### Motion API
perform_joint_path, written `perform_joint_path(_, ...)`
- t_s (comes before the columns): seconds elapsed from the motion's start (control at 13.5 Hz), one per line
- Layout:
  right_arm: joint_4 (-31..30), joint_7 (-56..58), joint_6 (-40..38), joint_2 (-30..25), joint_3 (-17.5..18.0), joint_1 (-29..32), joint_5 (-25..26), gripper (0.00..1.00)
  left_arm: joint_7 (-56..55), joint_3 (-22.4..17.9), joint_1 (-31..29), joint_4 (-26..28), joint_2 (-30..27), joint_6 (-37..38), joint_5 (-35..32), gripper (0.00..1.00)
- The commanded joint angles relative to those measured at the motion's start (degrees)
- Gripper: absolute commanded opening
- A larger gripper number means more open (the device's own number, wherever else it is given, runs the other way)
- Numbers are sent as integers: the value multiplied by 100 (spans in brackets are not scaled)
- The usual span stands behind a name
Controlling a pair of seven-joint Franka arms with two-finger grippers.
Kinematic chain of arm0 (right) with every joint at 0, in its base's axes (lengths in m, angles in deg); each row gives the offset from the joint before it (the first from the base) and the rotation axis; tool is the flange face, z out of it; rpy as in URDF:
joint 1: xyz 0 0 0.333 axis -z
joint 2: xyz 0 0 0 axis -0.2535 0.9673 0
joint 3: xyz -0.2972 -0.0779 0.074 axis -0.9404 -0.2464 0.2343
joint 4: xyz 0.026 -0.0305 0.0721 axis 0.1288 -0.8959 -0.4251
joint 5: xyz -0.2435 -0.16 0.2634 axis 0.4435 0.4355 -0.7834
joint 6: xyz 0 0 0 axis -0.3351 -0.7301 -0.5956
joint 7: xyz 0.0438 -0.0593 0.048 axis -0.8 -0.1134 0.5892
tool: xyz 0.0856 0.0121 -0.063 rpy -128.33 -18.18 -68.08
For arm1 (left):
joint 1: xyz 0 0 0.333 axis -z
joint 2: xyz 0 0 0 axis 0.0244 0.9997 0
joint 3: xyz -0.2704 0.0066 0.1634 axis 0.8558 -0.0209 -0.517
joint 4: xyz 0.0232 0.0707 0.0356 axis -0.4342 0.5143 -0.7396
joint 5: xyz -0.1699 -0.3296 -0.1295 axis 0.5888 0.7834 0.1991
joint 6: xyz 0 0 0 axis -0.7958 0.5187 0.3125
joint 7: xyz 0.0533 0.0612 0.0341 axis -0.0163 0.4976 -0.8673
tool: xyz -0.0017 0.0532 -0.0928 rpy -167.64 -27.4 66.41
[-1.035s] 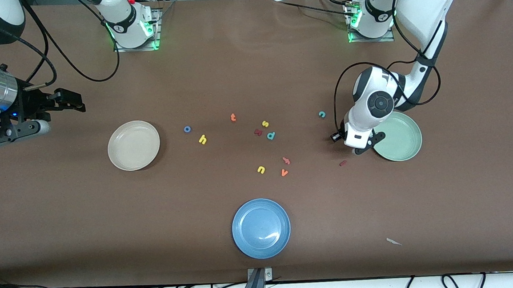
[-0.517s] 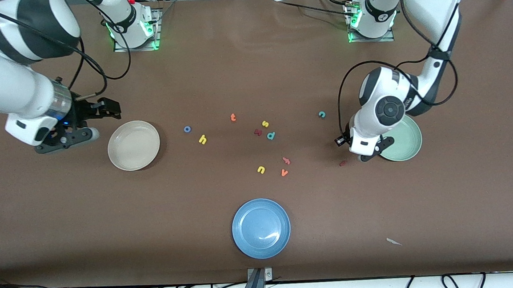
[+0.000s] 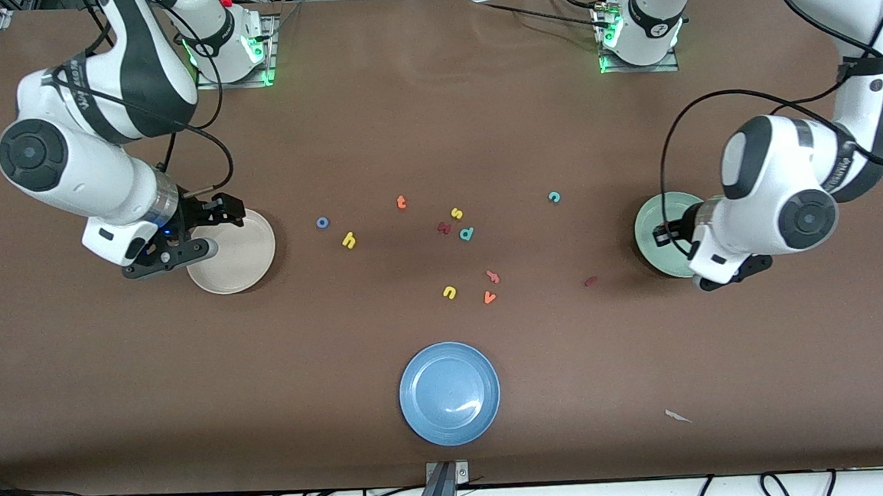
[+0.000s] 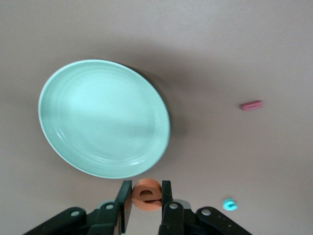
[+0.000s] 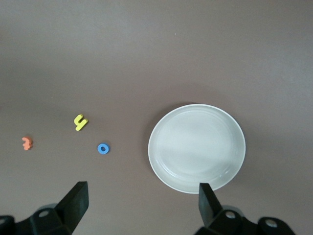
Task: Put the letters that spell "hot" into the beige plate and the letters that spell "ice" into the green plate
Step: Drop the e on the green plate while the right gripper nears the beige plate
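Observation:
My left gripper is shut on the orange e, held in the air just off the rim of the pale green plate. From the front, that gripper hangs over the green plate. The dark red i and teal c lie on the table. My right gripper is open and empty, up over the edge of the beige plate. The blue o, yellow h and orange t lie beside that plate.
Other foam letters are scattered mid-table: a yellow s, a dark red k-like letter, a teal p, a yellow u and an orange v. A blue plate sits nearest the front camera.
The right arm has swung in from the table's end to the beige plate. The left arm has moved across the green plate toward its own end, still holding the e.

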State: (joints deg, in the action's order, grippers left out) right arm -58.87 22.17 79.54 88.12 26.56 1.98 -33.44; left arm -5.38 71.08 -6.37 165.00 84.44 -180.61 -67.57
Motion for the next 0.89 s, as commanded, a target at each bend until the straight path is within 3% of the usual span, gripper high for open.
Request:
perform_joint_path(0.0, -534, -70, 450, -156, 147, 57, 102, 100, 775, 29, -267, 142, 325, -215, 76, 6)
perform_joint_path(0.22, -1140, -78, 1056, -200, 191, 66, 102, 100, 777, 29, -259, 826, 511, -1294, 76, 14)
perform_joint_path(0.37, -1422, -227, 1408, -200, 349, 66, 102, 100, 777, 29, -267, 1144, 520, -1780, 76, 32)
perform_joint_path(0.44, -1597, -315, 1583, -200, 480, 66, 102, 100, 750, 29, -259, 1154, 511, -1790, 76, 53)
perform_joint_path(0.52, -1781, -429, 1829, -209, 560, 66, 102, 100, 689, 29, -241, 1128, 459, -1791, 76, 83)
perform_joint_path(0.59, -1940, -569, 2023, -209, 630, 57, 102, 100, 645, 38, -197, 1075, 389, -1764, 76, 100)
perform_joint_path(0.81, -2231, -1052, 2419, -200, 902, 57, 102, 100, -344, 47, 363, 726, 291, -1764, 76, 100)
